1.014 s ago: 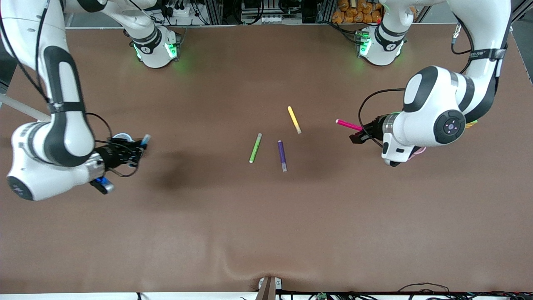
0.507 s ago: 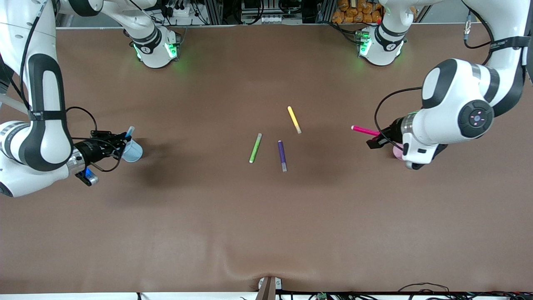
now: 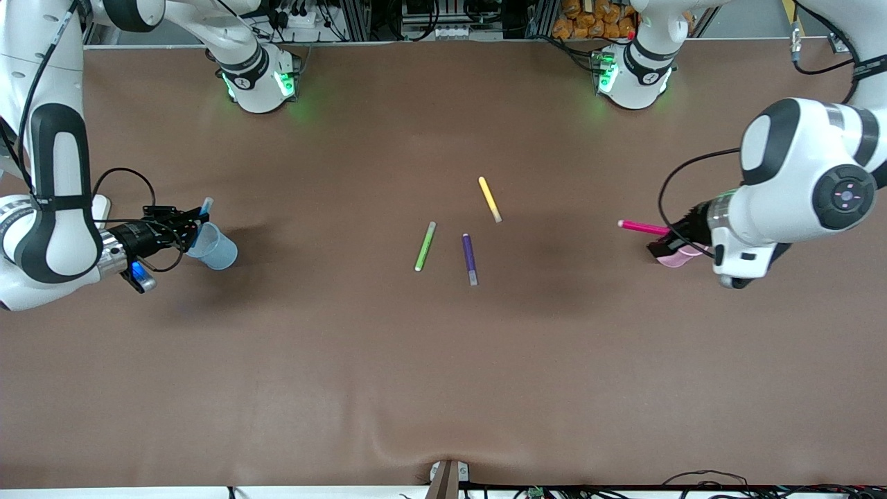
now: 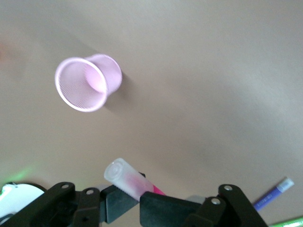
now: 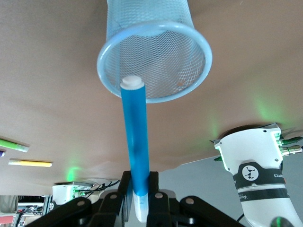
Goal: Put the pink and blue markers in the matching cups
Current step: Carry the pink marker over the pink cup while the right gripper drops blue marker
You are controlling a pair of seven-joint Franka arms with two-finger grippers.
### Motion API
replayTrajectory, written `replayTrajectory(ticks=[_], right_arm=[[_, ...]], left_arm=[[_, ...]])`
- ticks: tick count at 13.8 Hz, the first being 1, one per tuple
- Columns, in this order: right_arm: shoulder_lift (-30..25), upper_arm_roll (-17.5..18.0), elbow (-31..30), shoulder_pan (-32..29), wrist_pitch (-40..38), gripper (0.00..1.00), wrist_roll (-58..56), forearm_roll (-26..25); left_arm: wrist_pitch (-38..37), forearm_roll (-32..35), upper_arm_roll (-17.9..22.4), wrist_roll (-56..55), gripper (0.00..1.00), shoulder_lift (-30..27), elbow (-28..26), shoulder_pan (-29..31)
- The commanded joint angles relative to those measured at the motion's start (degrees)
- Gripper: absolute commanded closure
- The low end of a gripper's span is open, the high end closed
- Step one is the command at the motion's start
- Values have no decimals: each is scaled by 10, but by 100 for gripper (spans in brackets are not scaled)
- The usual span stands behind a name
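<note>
While both arms work at once, each end effector is clenched on a marker near that marker's one end. These are light, stiff plastic sticks with smooth round barrels, so I'd judge a narrow pinch lets them swivel or slip. A hold nearer the middle would steady them, though an end hold leaves more length free to go into a cup.

The right end effector (image 3: 188, 225) sits at mid-height in the frame, at the right arm's end of the worktop (image 3: 443, 360). It grips the blue marker (image 3: 205, 208). In the right wrist view the blue marker's (image 5: 135, 137) pale free end sits at the mouth of the blue cup (image 5: 154, 61). I cannot tell whether it has gone inside.

The left end effector (image 3: 669, 239), at the same height at the left arm's end, holds the pink marker (image 3: 641, 226) nearly level above the pink cup (image 3: 675, 258). The left wrist view shows the pink cup (image 4: 87, 82) well apart from the marker's pale tip.

Both cups look thin, translucent and very light. I'd expect a sideways nudge from a marker to tip or push one, and the blue cup (image 3: 213, 246) seems to lean.

By my count there are five markers, one each of pink, blue, green (image 3: 425, 246), purple (image 3: 469, 258) and yellow (image 3: 489, 199). The last three lie loose mid-frame. There are two cups, one blue and one pink.
</note>
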Motion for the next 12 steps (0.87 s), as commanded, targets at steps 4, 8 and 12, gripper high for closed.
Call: replayTrajectory(ticks=[4, 8, 12], right_arm=[[19, -9, -24, 4, 17, 100, -31, 16], [19, -9, -21, 4, 32, 0, -30, 16], [17, -7, 14, 7, 23, 0, -23, 15]], left_arm=[[9, 28, -3, 5, 100, -10, -1, 19], [16, 34, -2, 1, 100, -11, -1, 20], [20, 36, -2, 1, 100, -10, -3, 37]])
